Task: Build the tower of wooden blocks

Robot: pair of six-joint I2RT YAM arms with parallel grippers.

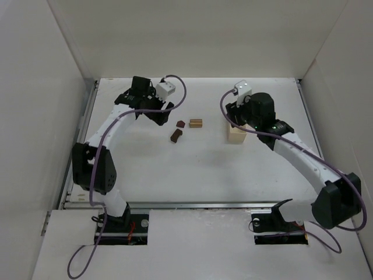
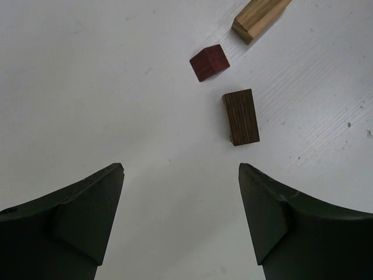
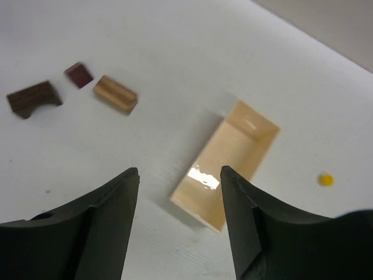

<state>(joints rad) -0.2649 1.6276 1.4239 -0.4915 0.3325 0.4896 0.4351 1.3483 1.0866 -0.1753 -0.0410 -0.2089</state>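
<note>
No tower stands; three small wooden blocks lie apart on the white table. They are a dark reddish-brown cube [image 1: 181, 123] [image 2: 209, 62] [image 3: 78, 74], a pale wood block [image 1: 196, 123] [image 2: 260, 17] [image 3: 115, 93] and a dark brown block [image 1: 176, 135] [image 2: 241, 116] [image 3: 34, 98]. My left gripper [image 1: 156, 115] [image 2: 180, 175] is open and empty, just left of the blocks, above the table. My right gripper [image 1: 235, 120] [image 3: 179, 172] is open and empty, hovering over the far end of the cream box.
A pale cream open box [image 1: 236, 135] [image 3: 226, 163] lies right of the blocks. A tiny yellow bead [image 3: 326, 179] lies on the table right of the box. White walls enclose the table at the back and on both sides.
</note>
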